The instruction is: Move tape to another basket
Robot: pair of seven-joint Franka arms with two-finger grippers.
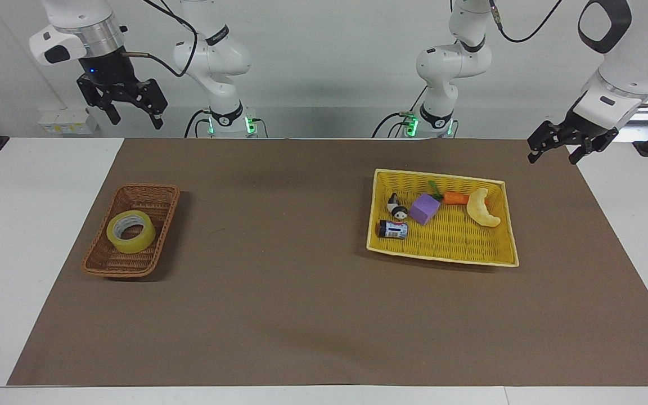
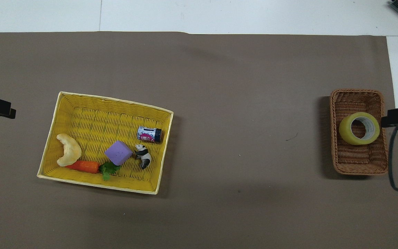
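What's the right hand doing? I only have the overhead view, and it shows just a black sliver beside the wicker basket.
Observer: The right hand hangs high in the air, well above the wicker basket, touching nothing.
Operator: Open or shut?
Observer: Open and empty. Seen side-on, the tape sits in that basket with clear air over it.
Operator: Left hand?
Observer: The left hand waits open and empty over the middle of the brown mat's side edge at the left arm's end, clear of the yellow basket.
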